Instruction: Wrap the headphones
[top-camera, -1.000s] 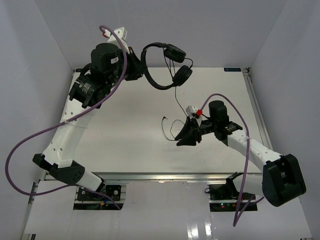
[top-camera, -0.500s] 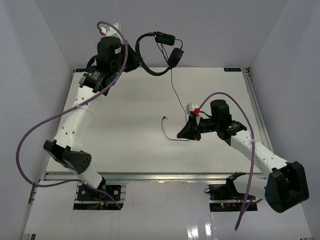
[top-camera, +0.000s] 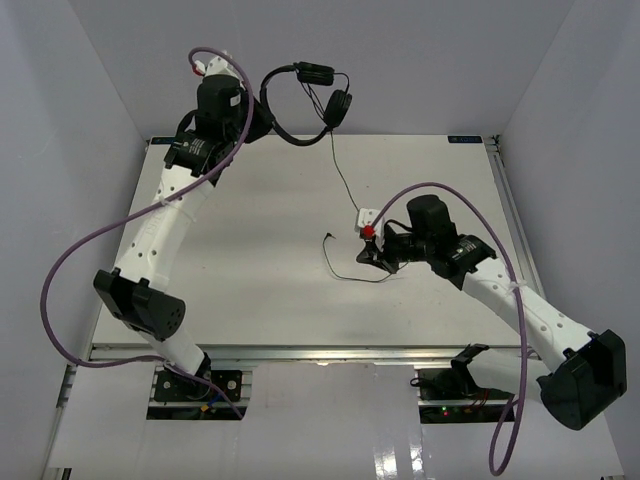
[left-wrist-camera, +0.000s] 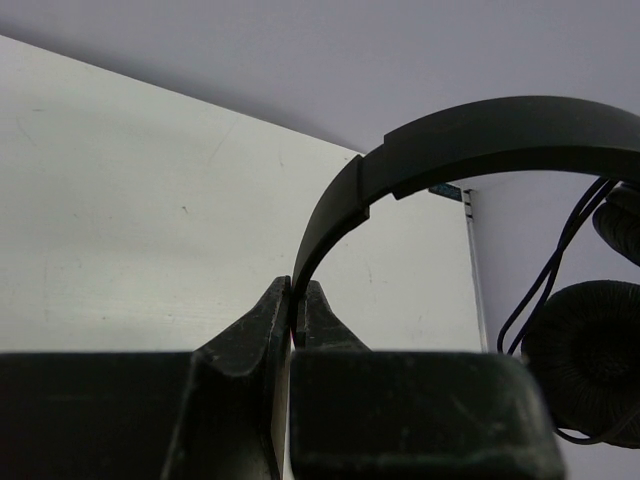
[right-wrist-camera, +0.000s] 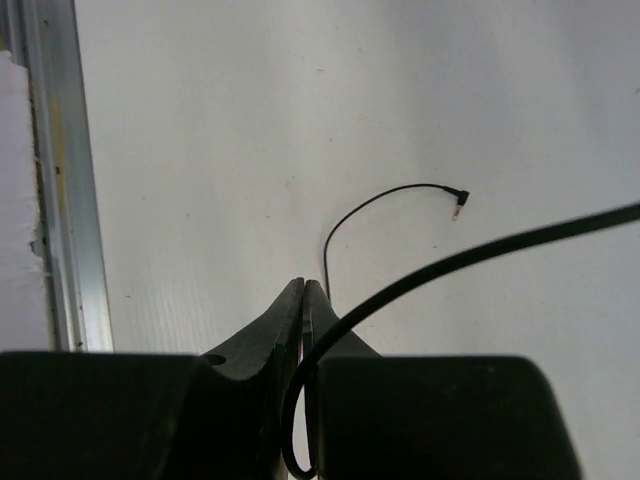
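Left gripper (left-wrist-camera: 297, 300) clamped on the thin curved headband (left-wrist-camera: 480, 135) of the small black padded on-ear headphones (top-camera: 337, 106), held aloft above the white table (top-camera: 240, 240) at its far edge; right gripper (right-wrist-camera: 305, 296) pinched on their thin black cord (right-wrist-camera: 480, 250) (plug (right-wrist-camera: 459, 200) lies free). Risk: a taut cord may slip out or drag the headband loose

No text, brand or number can be read in any view. A small teal label (top-camera: 465, 139) sits on the far edge of the table (top-camera: 250, 240), and the left wrist view shows it (left-wrist-camera: 445, 190) as a blue patch on that edge. Its print is too small and blurred to make out in either view
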